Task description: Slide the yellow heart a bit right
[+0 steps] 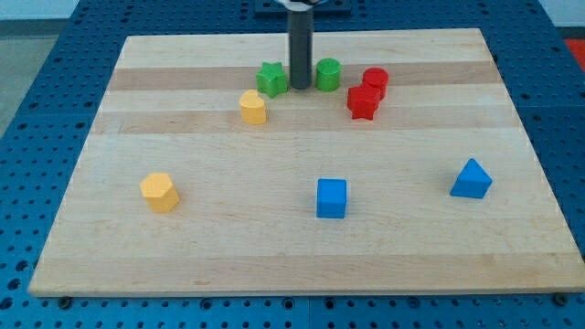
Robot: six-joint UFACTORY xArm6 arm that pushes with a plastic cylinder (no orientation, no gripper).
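Between green star and green cylinder, tool's tip, holding nothing, yellow heart probably apart, bare board rightward

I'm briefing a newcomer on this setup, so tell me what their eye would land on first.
The dark rod drops in at the view's top centre, my tip resting between the green star and the green cylinder. Two red blocks huddle just right of them, the yellow heart sits lower left of the tip, and the wooden board spreads below.

The yellow heart sits upright on the board, toward the view's upper middle.
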